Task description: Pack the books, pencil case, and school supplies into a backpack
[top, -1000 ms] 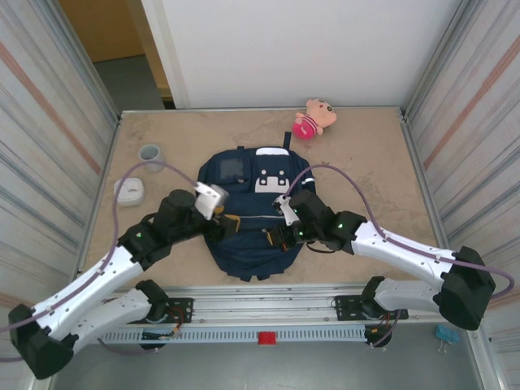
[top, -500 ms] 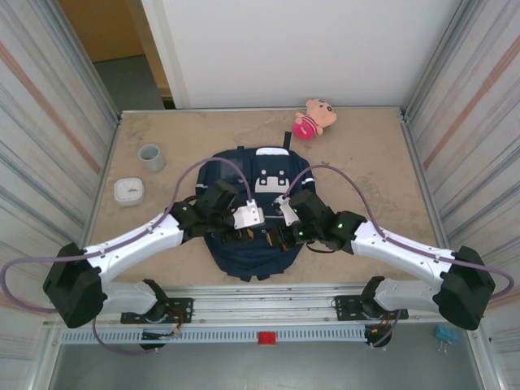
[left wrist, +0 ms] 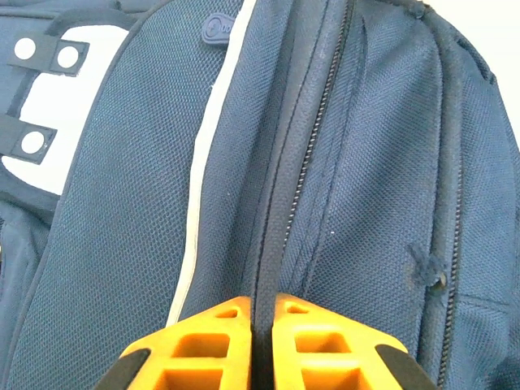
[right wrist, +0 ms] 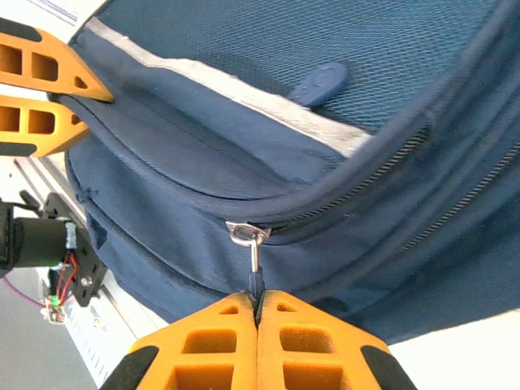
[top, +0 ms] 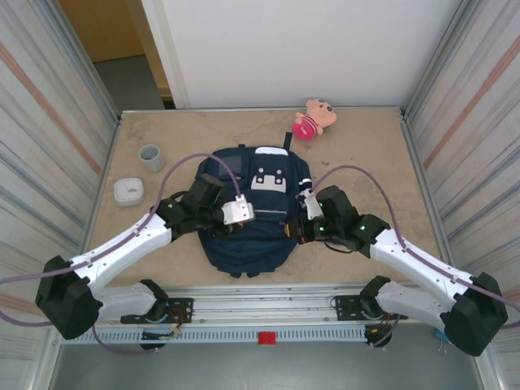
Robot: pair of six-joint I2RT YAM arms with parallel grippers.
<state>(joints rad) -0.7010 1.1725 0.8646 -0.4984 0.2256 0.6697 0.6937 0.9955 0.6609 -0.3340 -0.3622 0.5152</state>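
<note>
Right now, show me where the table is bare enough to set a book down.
Bare: the far strip of table between cup and plush; the far right corner between backpack, plush and wall. Crowded: the middle, where left tool and right tool grip the backpack; the left, with cup and box.

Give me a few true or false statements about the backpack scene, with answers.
The right gripper is shut on the backpack's zipper pull. True.
The left gripper hangs open, touching nothing. False: it pinches a seam of the backpack.
The plush toy lies on the backpack. False: it lies on the table beyond it.
The grey cup stands upright left of the backpack in the top view. True.
</note>
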